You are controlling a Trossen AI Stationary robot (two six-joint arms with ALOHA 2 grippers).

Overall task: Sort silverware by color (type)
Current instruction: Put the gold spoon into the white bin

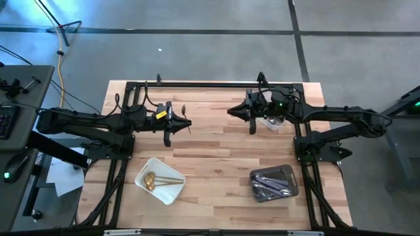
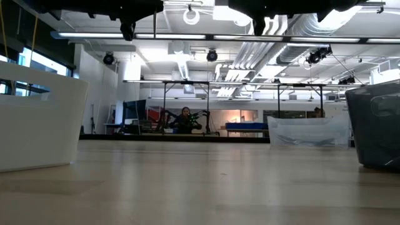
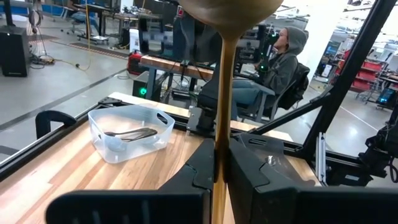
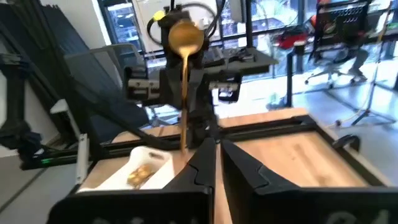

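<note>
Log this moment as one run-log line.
left gripper: shut on gold spoon | right gripper: shut, empty | white tray: gold pieces | grey tray: dark pieces

Robotics lab (exposed ceiling ducts (image 2: 294, 25), test rigs (image 2: 187, 103))

The long gold metal spoon (image 3: 222, 93) has its bowl cropped at the frame's top; the clear plastic tub holds a dark metal spoon.
</note>
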